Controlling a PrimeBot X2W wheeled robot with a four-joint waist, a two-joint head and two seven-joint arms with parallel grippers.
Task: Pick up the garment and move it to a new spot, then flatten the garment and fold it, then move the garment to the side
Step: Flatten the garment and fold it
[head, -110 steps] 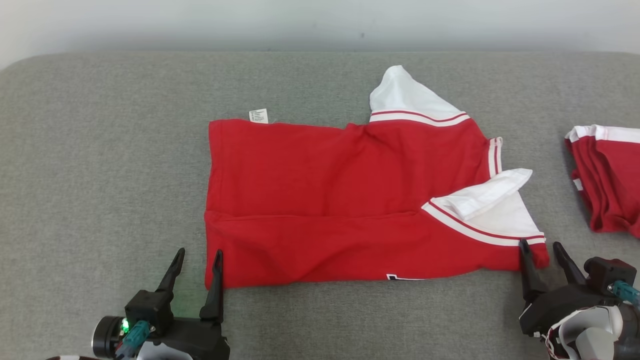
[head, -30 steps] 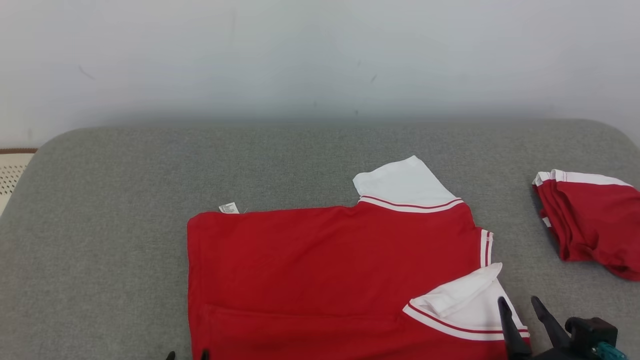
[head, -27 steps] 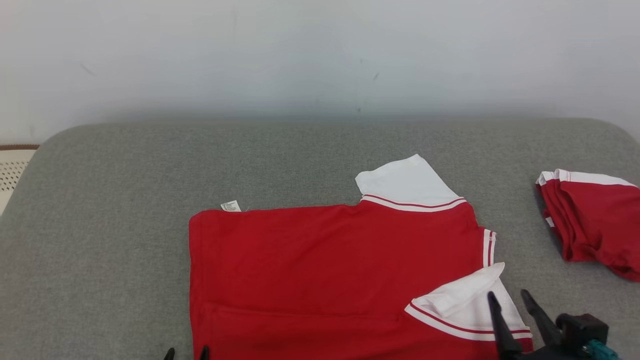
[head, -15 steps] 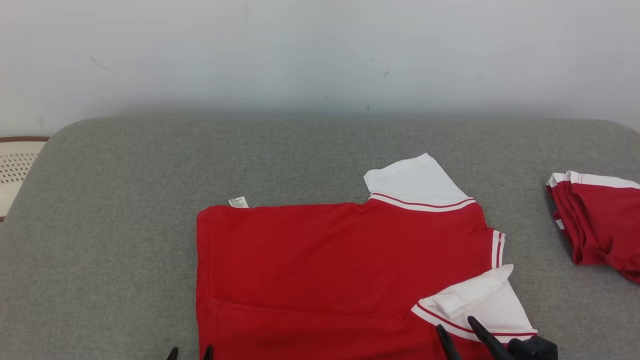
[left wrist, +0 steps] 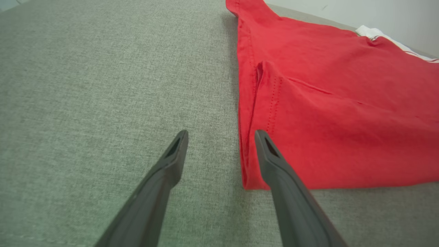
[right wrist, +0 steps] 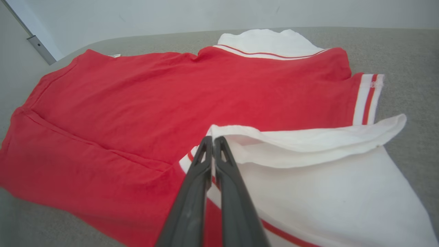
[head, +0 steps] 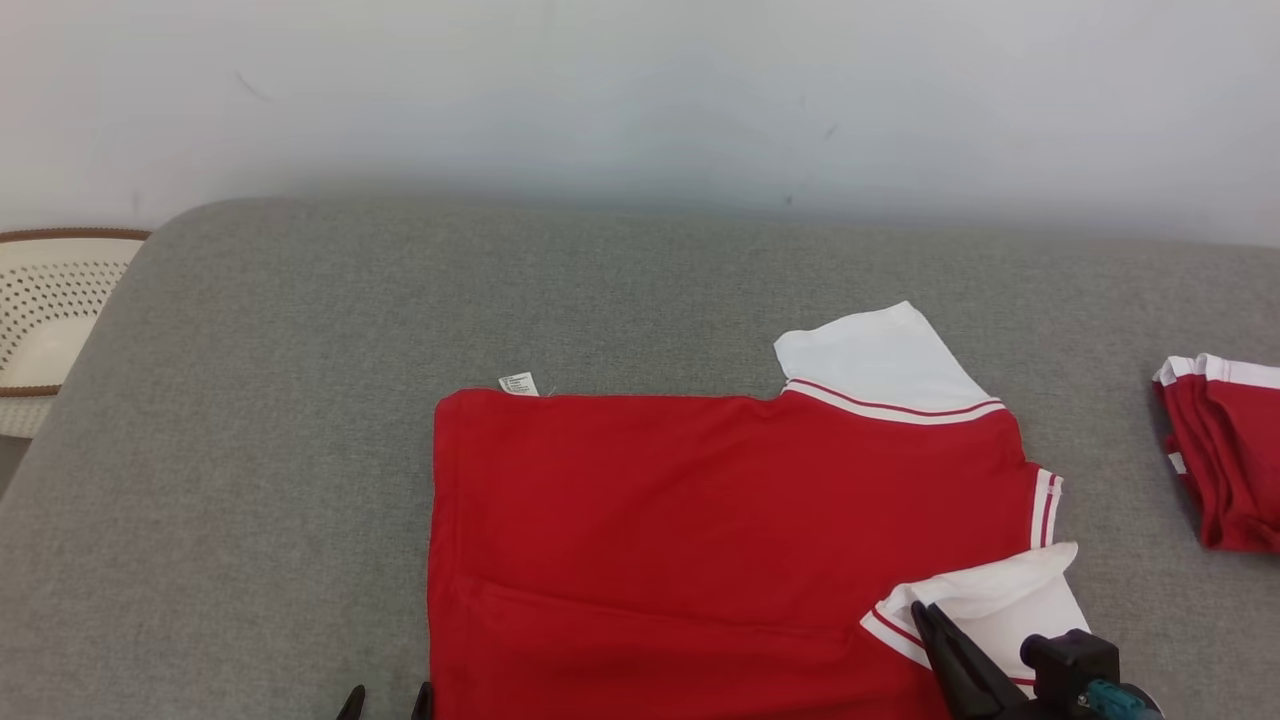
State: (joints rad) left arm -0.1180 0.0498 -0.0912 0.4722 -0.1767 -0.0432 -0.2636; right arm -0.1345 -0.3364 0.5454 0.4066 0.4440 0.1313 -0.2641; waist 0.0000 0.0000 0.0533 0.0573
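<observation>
1. A padded grey counter runs the width of the scene below a pale wall, with a perforated cream basket beyond its left end.
2. The red shirt lies spread near the middle of the counter, collar end to the right. Its near long edge is already turned over along a crease, while its far white sleeve lies flat.
3. A second red garment, already folded, sits well apart at the right edge.
4. The near white sleeve is rumpled, one flap curled back on itself.
5. The right gripper rests over that sleeve's striped cuff, its jaws pressed together. The sleeve's loose flap is pinched between their tips.
6. The left gripper is wide open and empty, straddling the shirt's near hem corner.
7. By the look of it, this is the flatten-and-fold stage. The loose sleeve needs smoothing or tucking in. The next fold probably calls for the left gripper to close on the hem while the right takes a firm hold at the shoulder.
8. A small white label pokes out at the far hem corner.
</observation>
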